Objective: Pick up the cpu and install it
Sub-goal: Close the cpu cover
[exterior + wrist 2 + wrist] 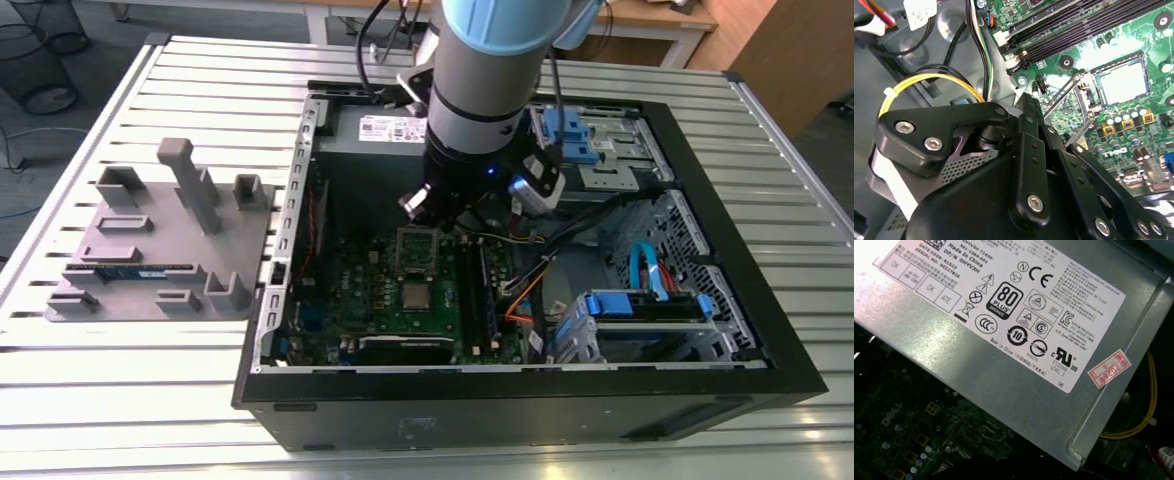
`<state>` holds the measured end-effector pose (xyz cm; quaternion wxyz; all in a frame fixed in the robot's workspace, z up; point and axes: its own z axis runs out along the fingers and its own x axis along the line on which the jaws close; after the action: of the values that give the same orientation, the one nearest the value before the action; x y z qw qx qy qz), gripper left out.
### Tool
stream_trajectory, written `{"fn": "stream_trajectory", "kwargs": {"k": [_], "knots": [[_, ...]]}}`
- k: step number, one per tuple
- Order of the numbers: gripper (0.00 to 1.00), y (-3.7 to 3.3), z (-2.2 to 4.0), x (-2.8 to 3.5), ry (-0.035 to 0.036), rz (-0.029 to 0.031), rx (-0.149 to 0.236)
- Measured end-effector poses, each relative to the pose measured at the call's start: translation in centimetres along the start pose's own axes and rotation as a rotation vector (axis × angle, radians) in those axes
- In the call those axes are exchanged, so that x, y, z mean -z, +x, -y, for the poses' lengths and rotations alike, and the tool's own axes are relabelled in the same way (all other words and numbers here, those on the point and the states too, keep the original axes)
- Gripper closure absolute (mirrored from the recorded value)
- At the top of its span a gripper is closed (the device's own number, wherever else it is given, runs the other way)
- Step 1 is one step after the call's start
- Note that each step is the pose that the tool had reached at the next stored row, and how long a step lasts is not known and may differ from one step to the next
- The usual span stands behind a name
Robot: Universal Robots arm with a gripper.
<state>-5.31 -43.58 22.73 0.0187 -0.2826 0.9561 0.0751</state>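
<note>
- Exterior view: the open computer case (694,370) lies on the slatted table (160,380). The arm reaches into it, with the pincer (454,212) above the motherboard (354,290). The cpu (418,295) sits in its socket, near the pincer but apart from it, with the raised socket frame (418,248) between them.
- Second wrist view: the pincer (1026,102) fills the foreground, pressed together. The cpu (1124,82) lies flat in the socket, clear of the pincer.
- First wrist view: the grey power supply (1004,375) and a yellow cable (1149,415).
</note>
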Motion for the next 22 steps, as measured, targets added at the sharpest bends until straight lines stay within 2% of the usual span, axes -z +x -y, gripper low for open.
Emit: {"fn": "stream_trajectory", "kwargs": {"k": [3,8,22], "knots": [[0.89,0.01,0.00,0.00,-0.0024,-0.0042,0.031],[0.89,-0.01,-0.02,0.18,-0.0040,-0.0070,0.052],[0.89,-0.04,-0.07,0.50,-0.0059,-0.0095,0.072]]}}
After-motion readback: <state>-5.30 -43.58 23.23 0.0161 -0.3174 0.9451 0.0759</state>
